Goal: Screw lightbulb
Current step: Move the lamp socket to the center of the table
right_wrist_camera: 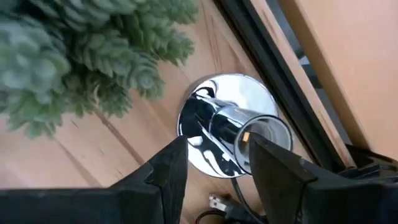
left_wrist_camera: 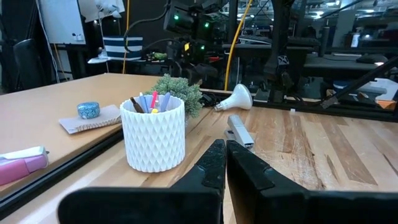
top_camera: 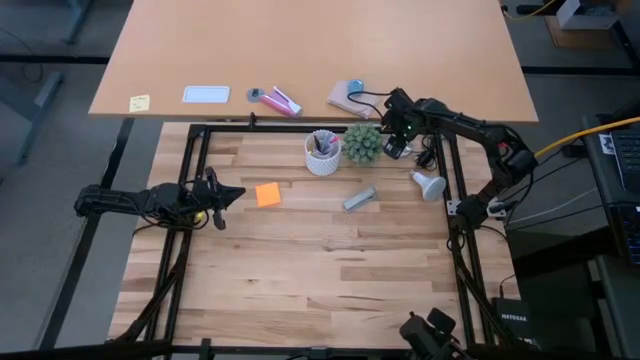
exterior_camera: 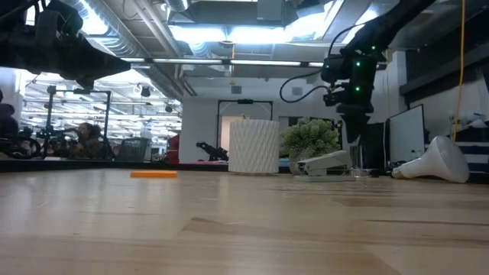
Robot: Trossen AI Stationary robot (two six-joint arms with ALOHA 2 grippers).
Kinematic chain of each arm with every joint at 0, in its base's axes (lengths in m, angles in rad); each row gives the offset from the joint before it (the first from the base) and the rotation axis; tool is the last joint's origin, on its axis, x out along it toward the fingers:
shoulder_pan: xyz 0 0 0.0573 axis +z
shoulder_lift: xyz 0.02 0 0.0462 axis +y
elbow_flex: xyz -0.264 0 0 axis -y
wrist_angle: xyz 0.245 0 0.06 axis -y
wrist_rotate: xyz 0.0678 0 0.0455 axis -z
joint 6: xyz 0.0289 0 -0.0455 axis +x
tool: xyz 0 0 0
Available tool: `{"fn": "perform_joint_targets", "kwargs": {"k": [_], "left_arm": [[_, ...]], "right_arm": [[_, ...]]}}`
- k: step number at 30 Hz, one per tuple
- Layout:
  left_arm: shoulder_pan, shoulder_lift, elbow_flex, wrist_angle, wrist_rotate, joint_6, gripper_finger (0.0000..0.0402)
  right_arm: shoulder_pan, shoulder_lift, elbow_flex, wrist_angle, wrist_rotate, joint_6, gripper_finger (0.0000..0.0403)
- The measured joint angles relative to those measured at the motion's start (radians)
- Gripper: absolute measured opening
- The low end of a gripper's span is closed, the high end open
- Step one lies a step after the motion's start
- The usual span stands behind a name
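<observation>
The frosted white lightbulb (top_camera: 428, 183) lies on its side on the table at the far right; it also shows in the low view (exterior_camera: 439, 160) and the left wrist view (left_wrist_camera: 236, 98). My right gripper (top_camera: 397, 143) hangs open over the shiny metal socket (right_wrist_camera: 227, 124), pointing down. The socket's disc rests flat on the table beside a green plant (top_camera: 362, 143). My left gripper (top_camera: 225, 195) is shut and empty, raised over the table's left side. My right gripper comes at the socket from above, with its fingers not yet around its neck. In the right wrist view the left-hand finger does not touch it; I cannot tell whether the right-hand finger does.
A white cup (top_camera: 322, 152) with pens stands left of the plant. A small grey bar (top_camera: 359, 199) and an orange note (top_camera: 268, 194) lie mid-table. A black cord (right_wrist_camera: 239, 202) leaves the socket. A black frame rail (top_camera: 445, 160) runs along the right edge.
</observation>
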Motion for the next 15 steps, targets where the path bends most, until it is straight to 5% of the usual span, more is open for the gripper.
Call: {"fn": "perform_joint_targets", "kwargs": {"k": [10, 15], "left_arm": [[0.0, 0.0, 0.0, 0.0, 0.0, 0.0, 0.0005], [0.0, 0.0, 0.0, -0.001, 0.0, 0.0, 0.0005]], "right_arm": [[-0.021, 0.006, -0.067, 0.046, 0.049, 0.0, 0.0168], [-0.019, 0.004, -0.085, 0.061, 0.051, 0.0, 0.0131]]}}
